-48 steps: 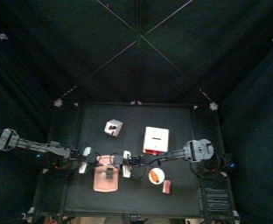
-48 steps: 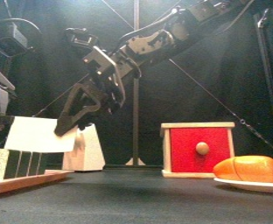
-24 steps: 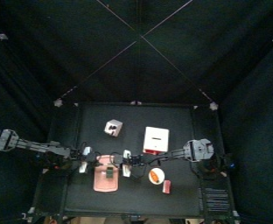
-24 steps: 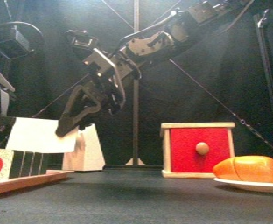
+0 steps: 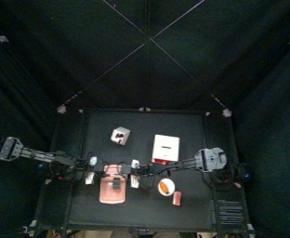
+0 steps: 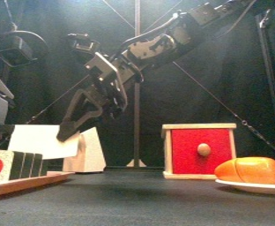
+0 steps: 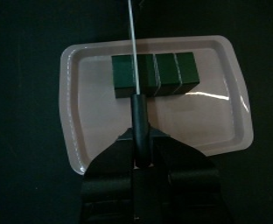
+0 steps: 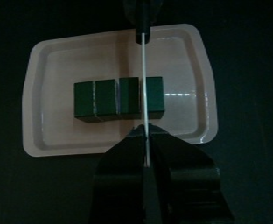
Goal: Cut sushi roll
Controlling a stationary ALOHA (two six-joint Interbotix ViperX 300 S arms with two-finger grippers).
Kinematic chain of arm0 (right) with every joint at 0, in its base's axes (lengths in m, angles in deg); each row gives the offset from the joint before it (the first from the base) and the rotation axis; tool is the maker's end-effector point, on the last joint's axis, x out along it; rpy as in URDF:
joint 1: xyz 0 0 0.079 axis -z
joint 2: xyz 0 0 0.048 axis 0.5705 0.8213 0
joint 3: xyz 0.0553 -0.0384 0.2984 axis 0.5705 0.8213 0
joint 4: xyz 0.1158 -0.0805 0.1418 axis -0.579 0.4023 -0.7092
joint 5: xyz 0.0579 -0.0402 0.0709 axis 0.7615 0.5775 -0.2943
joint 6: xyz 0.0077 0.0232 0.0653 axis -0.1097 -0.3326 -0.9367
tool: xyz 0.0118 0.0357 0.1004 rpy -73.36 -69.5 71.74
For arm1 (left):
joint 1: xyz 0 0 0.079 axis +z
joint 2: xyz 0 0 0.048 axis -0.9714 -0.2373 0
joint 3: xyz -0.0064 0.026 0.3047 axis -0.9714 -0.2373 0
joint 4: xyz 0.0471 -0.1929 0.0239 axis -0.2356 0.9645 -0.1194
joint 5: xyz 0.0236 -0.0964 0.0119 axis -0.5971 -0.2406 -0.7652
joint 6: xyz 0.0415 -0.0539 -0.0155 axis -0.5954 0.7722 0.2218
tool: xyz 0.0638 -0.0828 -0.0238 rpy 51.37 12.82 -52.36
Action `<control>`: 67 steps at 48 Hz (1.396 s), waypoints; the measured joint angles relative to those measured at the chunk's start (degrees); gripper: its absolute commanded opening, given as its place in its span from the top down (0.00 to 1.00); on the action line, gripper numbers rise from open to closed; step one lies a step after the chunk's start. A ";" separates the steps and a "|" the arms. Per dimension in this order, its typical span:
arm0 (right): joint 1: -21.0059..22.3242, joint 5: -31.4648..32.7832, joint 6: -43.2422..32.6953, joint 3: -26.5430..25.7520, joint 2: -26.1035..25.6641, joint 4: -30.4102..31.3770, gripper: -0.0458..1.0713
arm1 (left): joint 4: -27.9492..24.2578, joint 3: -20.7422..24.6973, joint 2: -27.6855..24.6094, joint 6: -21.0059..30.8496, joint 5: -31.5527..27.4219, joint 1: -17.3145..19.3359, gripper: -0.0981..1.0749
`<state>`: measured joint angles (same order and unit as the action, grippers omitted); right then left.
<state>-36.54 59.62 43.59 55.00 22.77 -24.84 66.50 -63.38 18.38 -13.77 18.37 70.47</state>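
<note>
A dark green sushi roll (image 7: 157,73) lies on a pink tray (image 7: 87,140), marked into several segments; it also shows in the right wrist view (image 8: 104,98) and at the far left of the front view (image 6: 13,164). A white-bladed knife (image 6: 43,141) stands edge-on over the roll in both wrist views (image 7: 134,44) (image 8: 143,79). My left gripper (image 7: 139,147) is shut on the knife's black handle. My right gripper (image 8: 145,144) is shut on the blade's other end. In the top view the left gripper (image 5: 92,171) and the right gripper (image 5: 134,173) flank the tray (image 5: 112,195).
A red and white box (image 6: 200,151) stands mid-table and shows in the top view (image 5: 169,146). A plate with orange food (image 6: 248,170) sits at the front right. A small white block (image 5: 118,136) stands behind the tray.
The knife blade has come down and tilted toward the roll. The left arm has shifted a little. The tray has not moved, but the roll has shifted a little.
</note>
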 measured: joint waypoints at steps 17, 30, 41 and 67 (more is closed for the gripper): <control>-0.09 -0.53 0.09 0.18 1.14 -1.85 0.74 | 1.93 0.09 -1.93 0.00 0.35 -0.62 0.60; 0.00 -0.88 0.09 0.09 2.46 -2.46 0.74 | 3.34 0.35 -5.01 0.00 0.70 -1.14 0.60; 0.00 -1.05 0.00 0.09 2.64 -2.72 0.74 | 3.43 0.35 -5.80 -0.09 0.70 -1.41 0.60; 0.53 -0.79 0.09 -0.18 2.46 -2.81 0.74 | -0.35 0.53 -5.45 0.00 2.02 0.09 0.60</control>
<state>-36.02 58.83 43.67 54.83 25.23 -27.66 66.15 -62.86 12.93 -13.77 20.39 70.56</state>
